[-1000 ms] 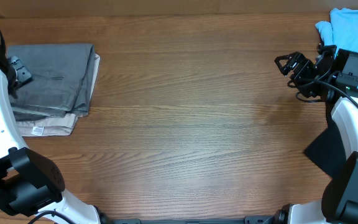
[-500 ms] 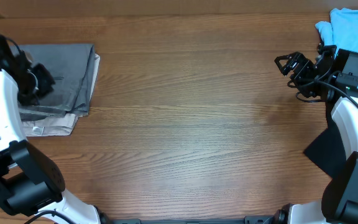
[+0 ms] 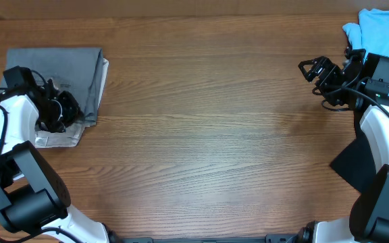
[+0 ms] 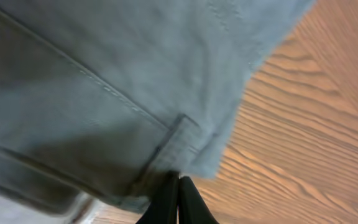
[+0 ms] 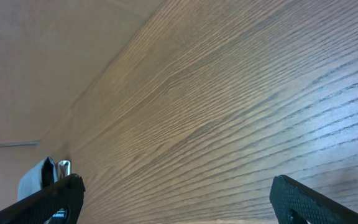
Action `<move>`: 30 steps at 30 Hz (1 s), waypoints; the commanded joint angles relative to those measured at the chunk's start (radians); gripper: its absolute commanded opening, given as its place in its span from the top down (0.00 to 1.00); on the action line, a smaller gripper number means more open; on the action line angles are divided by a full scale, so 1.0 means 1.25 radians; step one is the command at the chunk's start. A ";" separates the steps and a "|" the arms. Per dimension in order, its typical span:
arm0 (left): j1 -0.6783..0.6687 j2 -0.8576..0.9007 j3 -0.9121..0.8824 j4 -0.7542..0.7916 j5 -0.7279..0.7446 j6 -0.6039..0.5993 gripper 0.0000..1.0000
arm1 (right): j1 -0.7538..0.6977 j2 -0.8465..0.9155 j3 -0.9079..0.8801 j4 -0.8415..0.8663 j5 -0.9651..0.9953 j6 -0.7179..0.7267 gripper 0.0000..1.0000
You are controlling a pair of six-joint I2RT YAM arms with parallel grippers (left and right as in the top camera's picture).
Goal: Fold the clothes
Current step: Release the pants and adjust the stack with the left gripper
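Observation:
The dark grey shorts (image 3: pixel 53 67) lie folded at the table's left end, on top of a pale beige pair. My left gripper (image 3: pixel 65 111) hovers over their near right corner. In the left wrist view its fingers (image 4: pixel 179 200) are pressed together, the tips against the grey hem (image 4: pixel 185 146), and no cloth shows between them. My right gripper (image 3: pixel 310 69) hangs over bare wood at the far right. In the right wrist view it (image 5: pixel 179 202) stands wide open with nothing in it.
The beige shorts (image 3: pixel 63 138) with a white tag (image 3: pixel 42 141) peek out under the grey pair. A light-blue shirt (image 3: pixel 380 30) lies bunched at the back right corner. A dark sheet (image 3: pixel 353 165) sits at the right edge. The wooden table (image 3: pixel 208 135) spans the middle.
My left arm has swung from the left edge across the grey shorts toward their near right corner, and its gripper has closed. The right arm has not moved.

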 commanded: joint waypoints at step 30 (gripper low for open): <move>0.215 0.015 0.021 0.208 -0.218 -0.141 0.87 | 0.001 -0.002 0.004 0.005 -0.005 0.003 0.00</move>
